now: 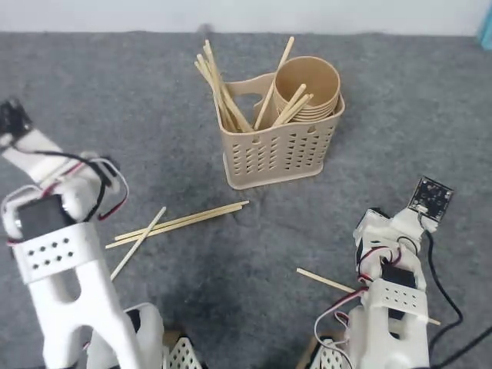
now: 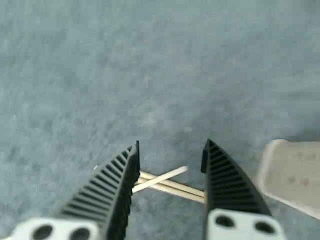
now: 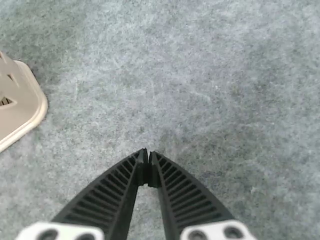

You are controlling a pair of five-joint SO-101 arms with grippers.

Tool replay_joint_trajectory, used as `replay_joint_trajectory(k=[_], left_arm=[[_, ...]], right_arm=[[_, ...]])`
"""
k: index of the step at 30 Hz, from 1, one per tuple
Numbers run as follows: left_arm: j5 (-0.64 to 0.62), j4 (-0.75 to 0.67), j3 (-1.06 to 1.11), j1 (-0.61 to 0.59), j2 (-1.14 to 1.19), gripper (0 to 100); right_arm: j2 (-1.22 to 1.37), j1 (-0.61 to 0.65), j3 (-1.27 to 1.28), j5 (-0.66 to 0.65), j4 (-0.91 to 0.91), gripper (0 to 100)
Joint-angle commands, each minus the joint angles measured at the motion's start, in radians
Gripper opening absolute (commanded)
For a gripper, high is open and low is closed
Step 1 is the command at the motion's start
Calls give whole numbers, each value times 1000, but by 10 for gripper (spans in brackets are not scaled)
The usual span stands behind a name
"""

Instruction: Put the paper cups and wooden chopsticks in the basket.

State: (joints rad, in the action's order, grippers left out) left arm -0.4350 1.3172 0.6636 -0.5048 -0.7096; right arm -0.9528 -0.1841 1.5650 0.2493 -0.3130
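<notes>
Wooden chopsticks (image 1: 184, 221) lie crossed at left of centre, under the half-open, empty left end effector (image 2: 171, 146); pinching may flick one aside. The right end effector (image 3: 148, 154) is closed, empty.

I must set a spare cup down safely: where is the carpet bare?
Bare: left of the basket, beyond the loose chopsticks; right of the basket, beyond the right arm. Crowded: around those chopsticks and the single chopstick near that arm.

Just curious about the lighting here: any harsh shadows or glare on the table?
High view: soft even light, the basket throws only a faint shadow, no glare. Left wrist view: chopsticks cast barely any shadow near the open left gripper. Right wrist view: carpet slightly darker by the shut right gripper.
</notes>
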Motion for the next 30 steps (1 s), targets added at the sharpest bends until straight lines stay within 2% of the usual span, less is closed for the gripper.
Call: replay_joint_trajectory(k=[1, 6, 14, 20, 30], left_arm=[[-12, -69, 114, -25, -34, 188], [-11, -92, 245, -46, -32, 189], [-9, -282, 447, -83, -28, 189], [-9, -336, 509, -83, -26, 189], [-9, -334, 524, -83, 12, 189]], right_arm=[[-27, 8, -8, -15, 16, 9], [-27, 10, -8, -15, 15, 9], [-27, 10, -6, -15, 13, 9], [-27, 24, 0, -15, 12, 9], [-27, 24, 5, -15, 12, 9]])
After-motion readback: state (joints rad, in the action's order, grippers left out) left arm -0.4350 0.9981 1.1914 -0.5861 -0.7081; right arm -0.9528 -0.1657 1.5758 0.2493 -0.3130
